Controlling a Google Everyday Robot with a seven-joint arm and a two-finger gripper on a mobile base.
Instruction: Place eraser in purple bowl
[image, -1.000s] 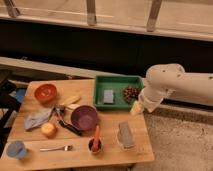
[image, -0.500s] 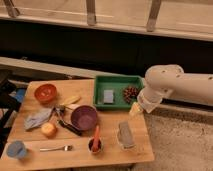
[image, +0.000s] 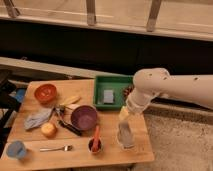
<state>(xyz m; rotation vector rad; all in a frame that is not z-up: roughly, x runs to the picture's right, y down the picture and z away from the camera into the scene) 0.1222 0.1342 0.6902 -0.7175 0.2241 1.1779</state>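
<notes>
The gripper (image: 124, 114) hangs right over the eraser (image: 125, 136), can't tell if it's open or closed tbh. The purple bowl (image: 83, 118) sits nearby, to the left in the pic.

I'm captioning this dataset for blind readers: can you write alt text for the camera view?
A white robot arm reaches in from the right, its gripper directly above the grey eraser at the front right of the wooden table. The purple bowl sits to the eraser's left, mid-table, and a green tray lies behind them.

Open tabletop (image: 108, 120) between claw (image: 123, 115) and purple bowl (image: 83, 118)
</notes>
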